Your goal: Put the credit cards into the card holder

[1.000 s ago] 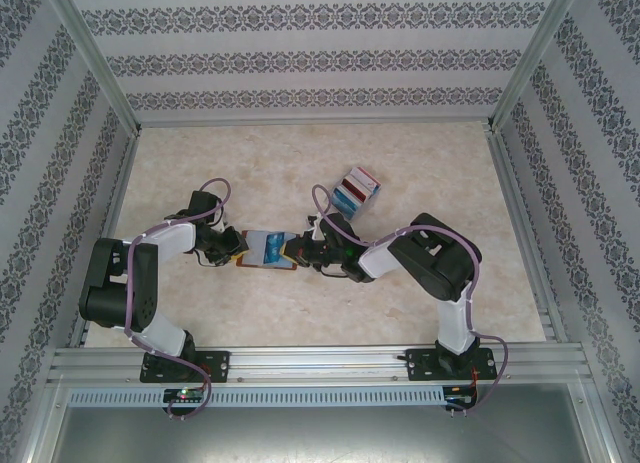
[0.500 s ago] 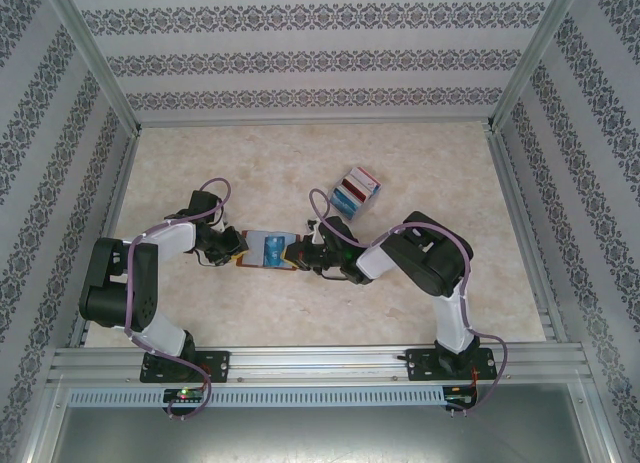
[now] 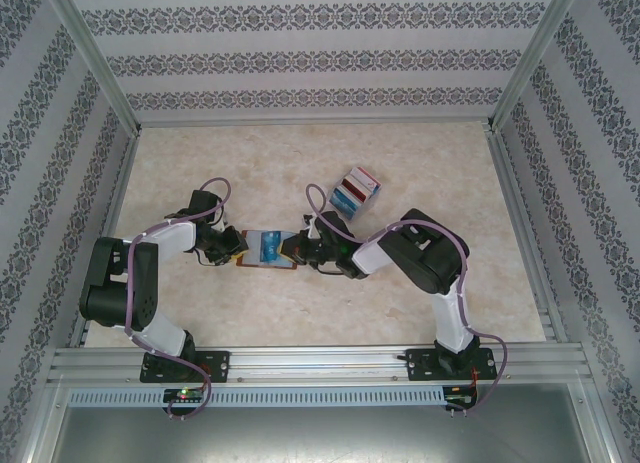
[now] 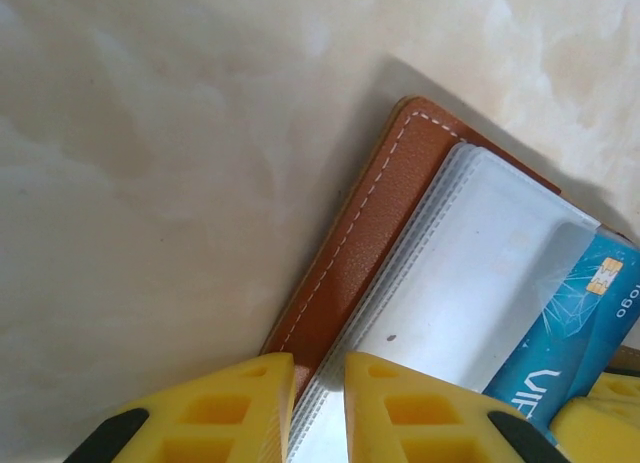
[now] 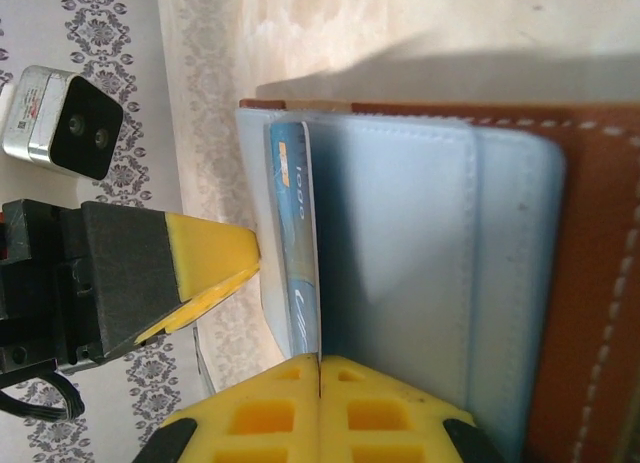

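card holder [image 4: 350, 243] on desk [image 3: 300, 163]: left jaws hold down its brown edge, right jaws pinch blue credit card [image 5: 293, 233] at pocket mouth. Top view: card stack [image 3: 354, 191] beyond right jaws, desk free around.

Brown card holder [image 4: 350, 243] lies open, 1 blue card [image 4: 575, 328] partly in its pocket, spare cards [image 3: 355, 190] stacked apart.

A pale marbled table top [image 3: 250, 153] fills the middle of the frame. Walls [image 3: 320, 58] with grey flowered stripes stand on three sides. A metal rail [image 3: 320, 361] crosses the bottom. Light is soft, even.
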`<state>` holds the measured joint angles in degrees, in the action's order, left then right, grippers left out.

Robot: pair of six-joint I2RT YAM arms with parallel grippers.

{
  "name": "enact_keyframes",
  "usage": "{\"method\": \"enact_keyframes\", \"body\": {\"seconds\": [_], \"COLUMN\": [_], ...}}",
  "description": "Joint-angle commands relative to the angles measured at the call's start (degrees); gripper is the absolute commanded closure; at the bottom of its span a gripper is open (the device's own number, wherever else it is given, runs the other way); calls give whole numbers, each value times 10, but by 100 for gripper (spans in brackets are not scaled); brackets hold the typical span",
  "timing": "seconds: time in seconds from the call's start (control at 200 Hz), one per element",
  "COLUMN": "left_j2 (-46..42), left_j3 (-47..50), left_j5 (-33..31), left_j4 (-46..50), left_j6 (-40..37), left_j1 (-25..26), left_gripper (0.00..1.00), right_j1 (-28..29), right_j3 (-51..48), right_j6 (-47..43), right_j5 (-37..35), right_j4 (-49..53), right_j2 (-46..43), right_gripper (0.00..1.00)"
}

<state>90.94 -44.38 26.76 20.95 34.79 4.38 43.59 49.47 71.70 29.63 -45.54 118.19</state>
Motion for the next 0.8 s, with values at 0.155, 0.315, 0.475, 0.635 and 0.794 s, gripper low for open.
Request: {"method": "enact_keyframes", "body": {"seconds": [0.155, 0.315, 0.475, 0.635, 0.794], "left_j2": [20, -2, -18, -23, -25], "left_j3": [14, 23, 23, 24, 25], "left_j5": [-34, -14, -4, 19, 34], "left_j4": [21, 18, 23, 15, 7], "left_j6": [2, 9, 13, 24, 32], "left_j1": [-3, -3, -3, -3, -3], "left_gripper": [71, 62, 63, 63, 63], "right_j1": [6, 21, 38, 47, 54], "right_j3": [24, 38, 65, 89, 114], "right_j6": [-9, 5, 11, 12, 6], "right_j5": [-24, -27, -26, -28, -25], "right_j4": [2, -3, 5, 26, 72], "right_j2": [35, 45, 56, 64, 68], "right_gripper": [100, 99, 95, 92, 90]}}
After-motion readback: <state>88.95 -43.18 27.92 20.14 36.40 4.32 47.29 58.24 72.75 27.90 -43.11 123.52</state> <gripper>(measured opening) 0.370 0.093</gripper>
